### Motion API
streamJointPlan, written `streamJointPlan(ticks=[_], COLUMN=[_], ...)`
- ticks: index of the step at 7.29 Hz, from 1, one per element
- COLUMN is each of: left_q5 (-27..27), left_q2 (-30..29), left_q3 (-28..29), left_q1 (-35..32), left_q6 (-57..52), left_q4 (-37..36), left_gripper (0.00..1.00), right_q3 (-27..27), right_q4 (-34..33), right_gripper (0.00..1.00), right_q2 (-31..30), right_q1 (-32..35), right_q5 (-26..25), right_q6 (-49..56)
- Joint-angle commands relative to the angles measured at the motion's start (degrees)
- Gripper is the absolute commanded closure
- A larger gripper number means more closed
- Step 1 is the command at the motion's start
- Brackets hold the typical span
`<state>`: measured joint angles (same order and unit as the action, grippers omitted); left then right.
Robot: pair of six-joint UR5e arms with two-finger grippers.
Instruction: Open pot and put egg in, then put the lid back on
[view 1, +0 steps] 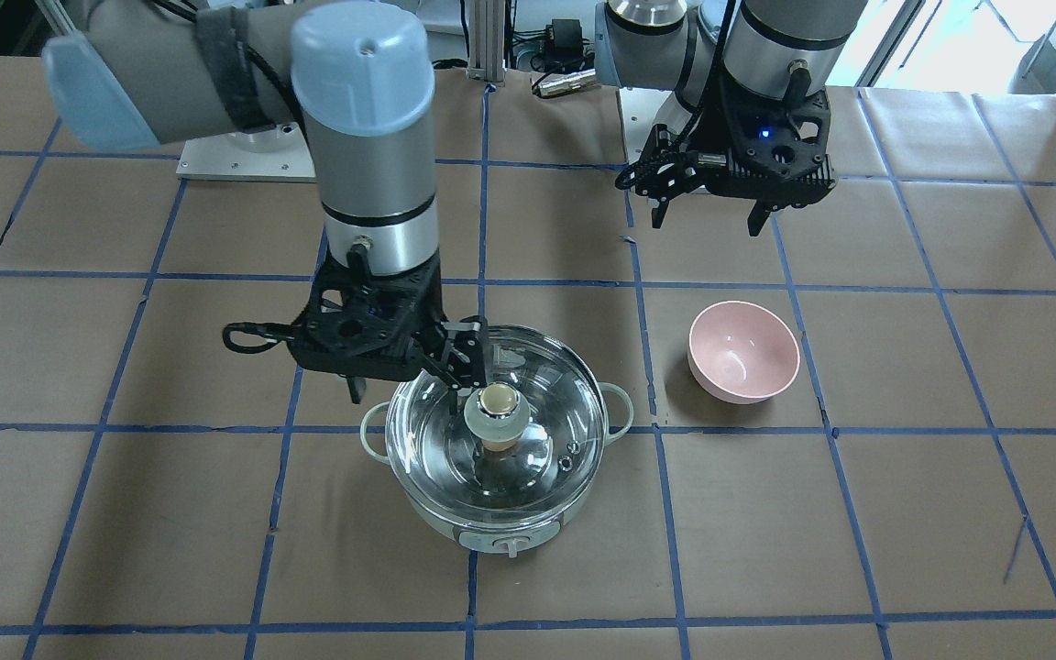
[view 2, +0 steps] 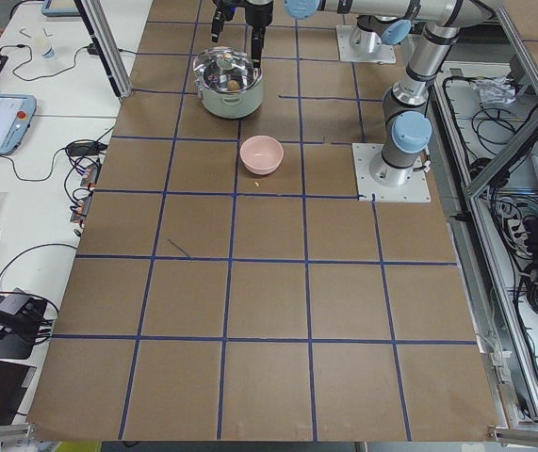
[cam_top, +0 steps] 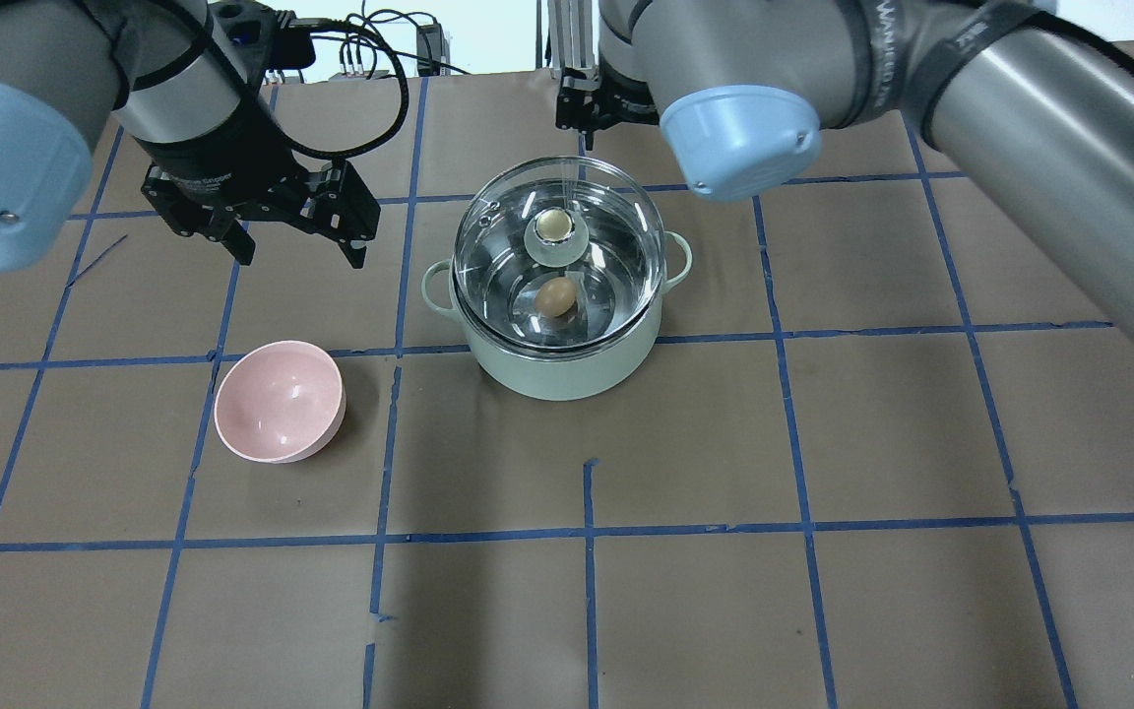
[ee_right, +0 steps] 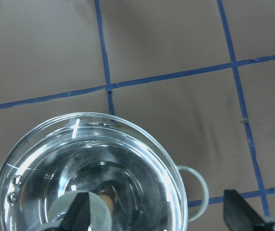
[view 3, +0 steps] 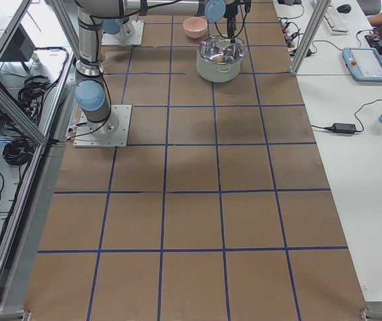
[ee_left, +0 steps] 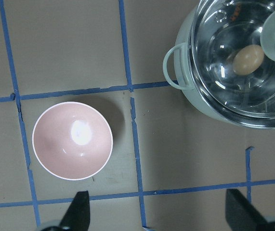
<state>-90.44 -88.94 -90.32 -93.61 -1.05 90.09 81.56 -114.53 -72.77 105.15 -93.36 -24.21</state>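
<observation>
The mint-green pot (cam_top: 567,369) stands mid-table with the clear glass lid (cam_top: 616,236) resting on it. The tan egg (cam_top: 556,296) lies inside on the steel bottom, seen through the glass; it also shows in the left wrist view (ee_left: 248,59). My right gripper (view 1: 413,376) is open and empty, just on my right side of the lid knob (view 1: 499,403); its fingers do not close on the knob. My left gripper (cam_top: 299,251) is open and empty, hovering over the table beyond the pink bowl.
A pink bowl (cam_top: 279,401) sits empty on the table on my left side of the pot. The pot's loop handle (ee_left: 173,67) points toward the bowl. The table is brown paper with blue tape lines.
</observation>
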Motion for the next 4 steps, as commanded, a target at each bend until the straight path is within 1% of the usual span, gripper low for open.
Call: streamJointPlan(ticks=[1, 3, 4], left_q5=[0.0, 0.0, 0.0], left_q2=[0.1, 0.1, 0.1], left_q3=[0.0, 0.0, 0.0], left_q1=[0.0, 0.0, 0.0], left_q6=[0.0, 0.0, 0.0], left_q4=[0.0, 0.0, 0.0], left_gripper=[0.0, 0.0, 0.0], right_q3=[1.2, 1.7, 3.0], right_q4=[4.9, 11.1, 11.5], right_gripper=[0.0, 0.0, 0.0], right_q2=[-3.9, -6.8, -7.9], right_q1=[-4.6, -10.3, -11.3], right_q5=[2.0, 2.4, 4.8], right_q6=[1.9, 11.9, 12.1])
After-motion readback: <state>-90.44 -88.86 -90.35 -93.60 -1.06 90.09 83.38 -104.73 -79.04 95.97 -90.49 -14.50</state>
